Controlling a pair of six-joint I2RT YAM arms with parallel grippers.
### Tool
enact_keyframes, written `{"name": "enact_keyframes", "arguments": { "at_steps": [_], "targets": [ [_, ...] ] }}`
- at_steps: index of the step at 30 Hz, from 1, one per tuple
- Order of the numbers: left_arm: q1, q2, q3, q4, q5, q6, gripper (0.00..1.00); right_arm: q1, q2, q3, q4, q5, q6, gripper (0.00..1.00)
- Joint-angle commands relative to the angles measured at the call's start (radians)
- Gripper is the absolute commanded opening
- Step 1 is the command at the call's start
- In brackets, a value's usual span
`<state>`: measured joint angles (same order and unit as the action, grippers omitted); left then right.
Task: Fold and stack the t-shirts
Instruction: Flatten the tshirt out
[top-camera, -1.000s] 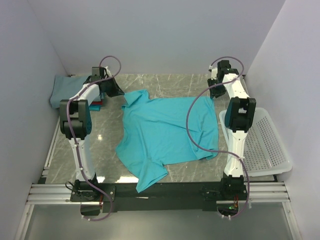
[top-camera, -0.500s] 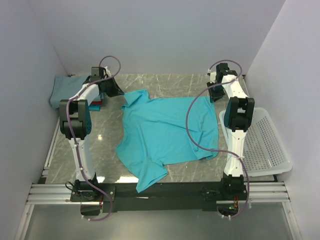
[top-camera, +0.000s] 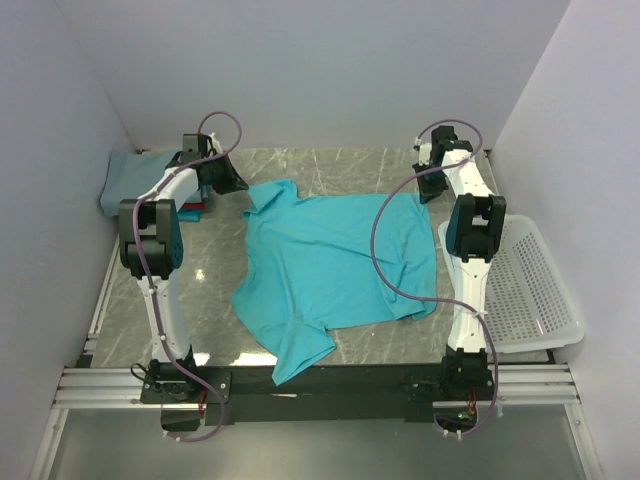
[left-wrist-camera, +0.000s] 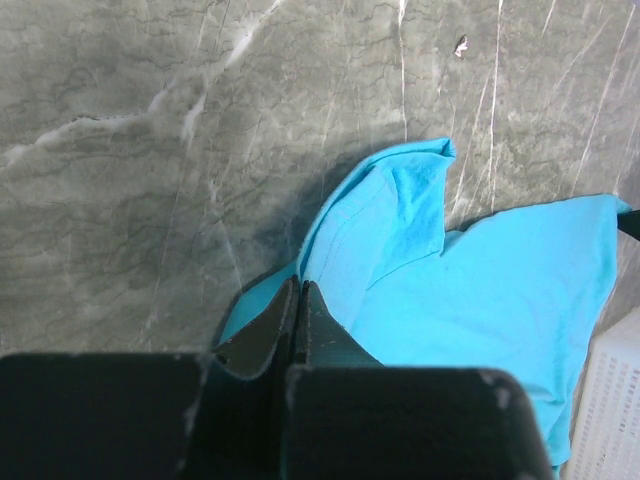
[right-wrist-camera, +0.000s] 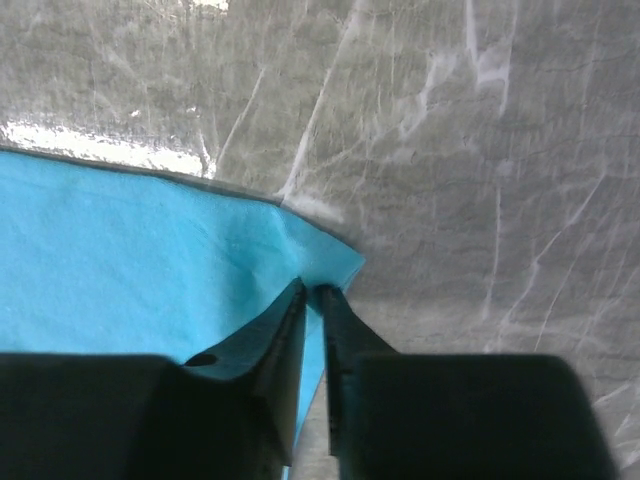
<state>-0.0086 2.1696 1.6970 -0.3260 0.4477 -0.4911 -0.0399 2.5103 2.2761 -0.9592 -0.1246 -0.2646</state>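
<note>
Noted turquoise shirt (top-camera: 335, 265) flat mid-table, long axis left to right, hem rightward. Found left gripper (left-wrist-camera: 299, 290) clamped on far sleeve, right gripper (right-wrist-camera: 312, 292) narrowed over far hem corner; could not tell if pinched

The place is most likely a robotics lab test cell, though the view is stopping at the enclosure. Plain pale walls (top-camera: 300, 70) are boxing in a marble-patterned counter (top-camera: 330, 165) on three sides. An aluminium rail frame (top-camera: 320, 378) is carrying two cabled arm bases (top-camera: 178, 382). A turquoise t-shirt (top-camera: 330, 260) and a white mesh basket (top-camera: 530, 290) are lying between these walls.
</note>
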Motion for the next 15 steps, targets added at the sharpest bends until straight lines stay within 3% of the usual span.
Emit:
{"name": "enact_keyframes", "arguments": {
  "at_steps": [1, 5, 15],
  "targets": [
    [0.006, -0.045, 0.012, 0.024, 0.020, 0.014, 0.01, 0.002, 0.001, 0.036, 0.002, 0.000, 0.002, 0.17],
    [0.006, -0.044, 0.016, 0.022, 0.022, 0.014, 0.01, 0.003, -0.037, 0.023, 0.036, 0.031, -0.001, 0.09],
    [0.006, -0.042, 0.016, 0.022, 0.025, 0.016, 0.01, 0.003, -0.057, 0.037, 0.089, 0.118, -0.025, 0.12]
  ]
}}
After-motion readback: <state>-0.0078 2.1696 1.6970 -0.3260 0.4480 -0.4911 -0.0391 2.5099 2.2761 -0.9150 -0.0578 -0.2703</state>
